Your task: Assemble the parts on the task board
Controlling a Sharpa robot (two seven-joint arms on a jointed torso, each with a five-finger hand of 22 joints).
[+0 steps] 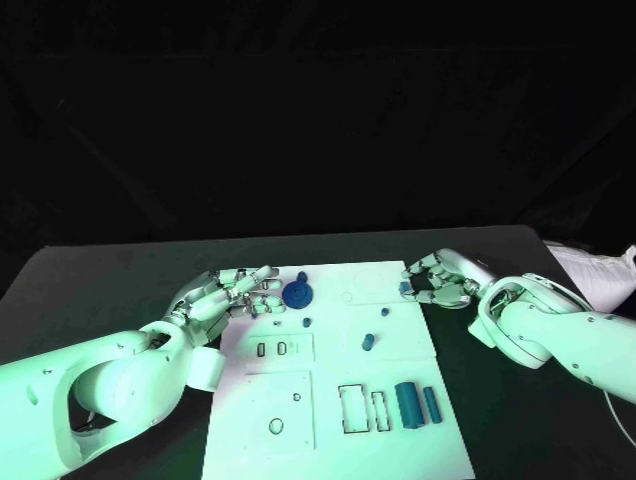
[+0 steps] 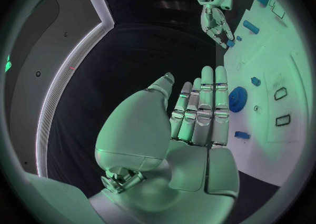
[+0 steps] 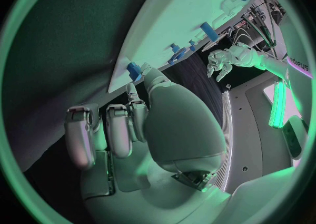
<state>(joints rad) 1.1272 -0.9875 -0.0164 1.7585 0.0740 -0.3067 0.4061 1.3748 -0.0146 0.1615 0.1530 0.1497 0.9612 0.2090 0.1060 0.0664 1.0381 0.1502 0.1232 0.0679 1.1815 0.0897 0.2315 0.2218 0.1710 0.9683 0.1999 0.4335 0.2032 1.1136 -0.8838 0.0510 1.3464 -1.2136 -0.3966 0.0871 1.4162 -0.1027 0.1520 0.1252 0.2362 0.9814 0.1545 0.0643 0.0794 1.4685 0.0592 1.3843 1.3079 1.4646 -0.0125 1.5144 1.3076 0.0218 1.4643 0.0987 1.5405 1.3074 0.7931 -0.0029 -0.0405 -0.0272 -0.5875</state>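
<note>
Nearest you, two blue bar parts [image 1: 416, 400] lay side by side on the task board [image 1: 347, 430], toward its near right corner. Further up the task board, a round blue gear part [image 1: 301, 293] sat just beside your left hand [image 1: 233, 291], whose fingers were stretched out straight and holding nothing at the board's left edge. At the board's far right corner, your right hand [image 1: 438, 279] had its fingers curled in; you could not tell whether it gripped the small blue part [image 1: 405, 288] at its fingertips.
</note>
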